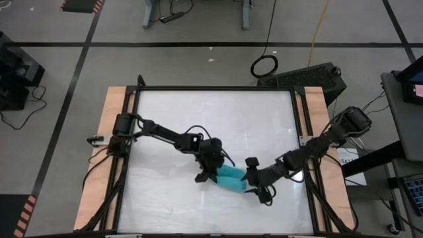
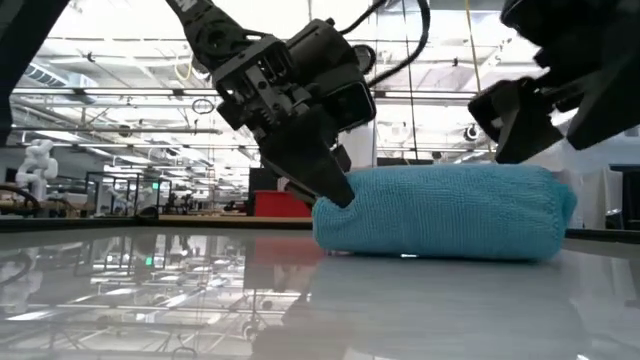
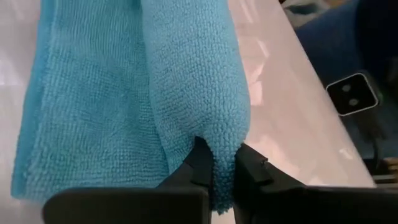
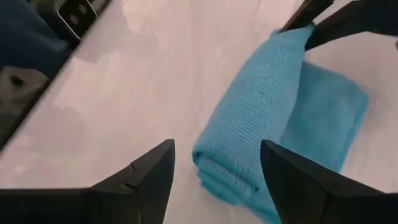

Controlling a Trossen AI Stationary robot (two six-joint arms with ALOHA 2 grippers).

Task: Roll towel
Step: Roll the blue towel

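Note:
The turquoise towel (image 1: pixel 231 176) lies on the white table, mostly rolled into a thick roll (image 2: pixel 450 215), with a flat unrolled part (image 4: pixel 336 112) beside it. My left gripper (image 1: pixel 206 173) is at the roll's left end, shut on it (image 3: pixel 222 171). My right gripper (image 1: pixel 254 187) hovers open just above and beyond the roll's right end. Its fingers (image 4: pixel 155 174) stand wide apart and touch nothing. In the low view it shows at the upper right (image 2: pixel 520 115). My left gripper pinches the left end of the towel's rolled part (image 3: pixel 217 146) between its two fingers; several layers bunch between them. The fingers come slanting down from the table's left side, along the roll. The roll rests on the table.
The white table (image 1: pixel 198 119) has bare room on every side of the towel. Wooden strips (image 1: pixel 109 132) and a black frame run along its left and right edges. My two arms reach in from those sides toward the near middle.

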